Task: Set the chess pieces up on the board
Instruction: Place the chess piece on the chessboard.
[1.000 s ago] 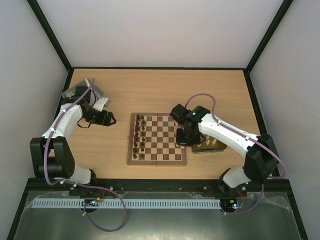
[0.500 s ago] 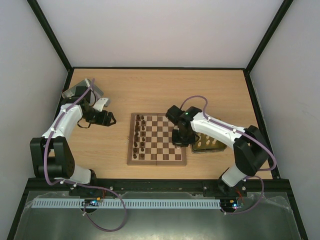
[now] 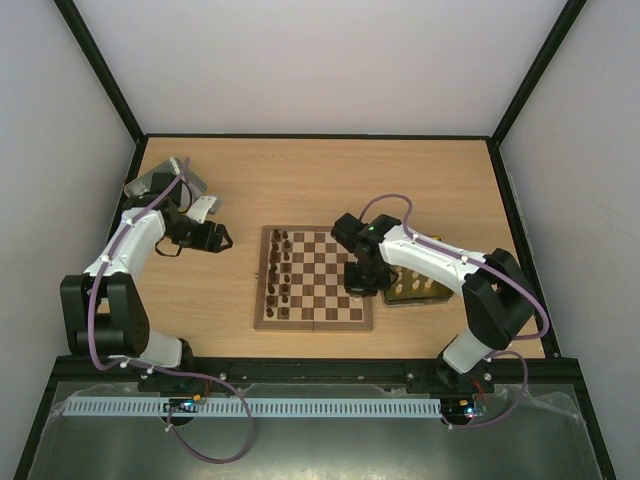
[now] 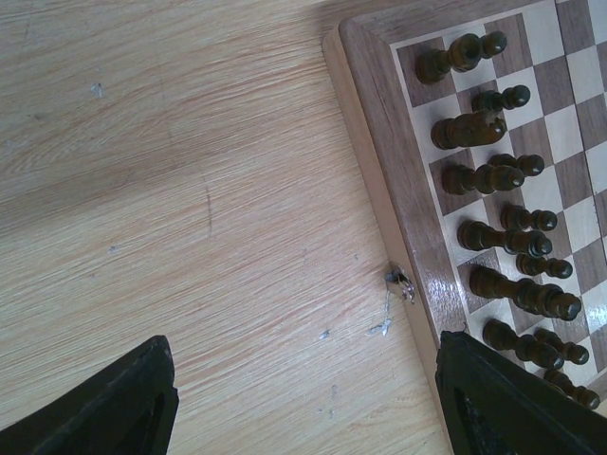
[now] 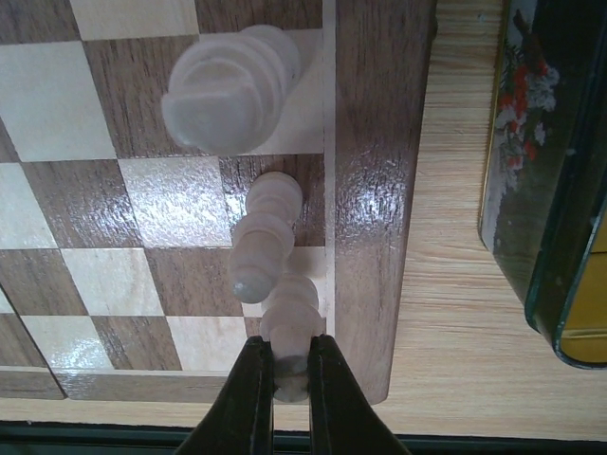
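Closely flanking the board [image 5: 370,190] at 3 o'clock, a tray [image 5: 531,171] crowds the right gripper [image 5: 289,374], pinched on a pale piece [image 5: 289,327] at that border; left gripper [image 4: 313,403] gapes empty over worktop [image 4: 190,190] at 9 o'clock.

The top view looks down from high behind the near edge of the table [image 3: 300,180], taking in all of it and the board [image 3: 315,324]. The left wrist view looks closely down at the board's left edge, the right wrist view very closely at its right edge; all three share the board
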Robot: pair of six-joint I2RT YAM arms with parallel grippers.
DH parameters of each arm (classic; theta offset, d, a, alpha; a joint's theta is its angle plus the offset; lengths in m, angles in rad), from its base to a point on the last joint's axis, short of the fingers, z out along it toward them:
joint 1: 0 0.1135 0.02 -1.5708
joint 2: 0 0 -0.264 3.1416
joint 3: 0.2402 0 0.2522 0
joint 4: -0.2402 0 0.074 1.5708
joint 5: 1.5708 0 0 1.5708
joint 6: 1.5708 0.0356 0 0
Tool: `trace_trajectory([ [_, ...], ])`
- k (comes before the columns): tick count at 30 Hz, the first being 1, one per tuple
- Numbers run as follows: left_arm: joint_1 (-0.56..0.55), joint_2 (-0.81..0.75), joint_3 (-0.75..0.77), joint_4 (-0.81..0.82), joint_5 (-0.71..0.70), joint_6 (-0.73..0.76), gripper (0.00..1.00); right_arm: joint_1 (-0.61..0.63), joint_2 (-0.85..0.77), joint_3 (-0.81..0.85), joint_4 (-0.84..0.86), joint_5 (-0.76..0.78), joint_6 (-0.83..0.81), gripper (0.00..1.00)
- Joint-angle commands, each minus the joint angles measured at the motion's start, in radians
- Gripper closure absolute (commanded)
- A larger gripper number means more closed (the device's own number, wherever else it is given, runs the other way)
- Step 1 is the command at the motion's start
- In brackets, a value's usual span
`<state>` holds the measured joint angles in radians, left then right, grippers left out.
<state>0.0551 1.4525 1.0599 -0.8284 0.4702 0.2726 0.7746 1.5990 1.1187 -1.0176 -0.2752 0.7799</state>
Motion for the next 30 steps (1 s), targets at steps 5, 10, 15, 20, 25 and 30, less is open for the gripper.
trace_trajectory([
  [5,-0.005,-0.004,-0.018,0.006,0.007,-0.007,0.25,0.008,0.010,-0.015,-0.017,-0.002,-0.017,0.97],
  [10,-0.005,-0.010,-0.019,0.009,0.005,-0.009,0.25,0.007,0.019,-0.010,-0.008,-0.012,-0.016,0.97],
  [15,-0.005,-0.011,-0.021,0.011,0.004,-0.010,0.25,0.010,0.027,-0.012,-0.001,-0.018,-0.016,0.97],
  [20,-0.005,-0.011,-0.023,0.014,0.005,-0.012,0.25,0.014,0.029,-0.014,0.006,-0.019,-0.012,0.94],
  [25,-0.005,-0.011,-0.023,0.015,0.007,-0.012,0.25,0.016,0.036,-0.007,0.007,-0.022,-0.011,0.87],
  [30,-0.005,-0.009,-0.026,0.018,0.008,-0.013,0.25,0.016,0.042,-0.006,0.003,-0.015,-0.014,0.86],
])
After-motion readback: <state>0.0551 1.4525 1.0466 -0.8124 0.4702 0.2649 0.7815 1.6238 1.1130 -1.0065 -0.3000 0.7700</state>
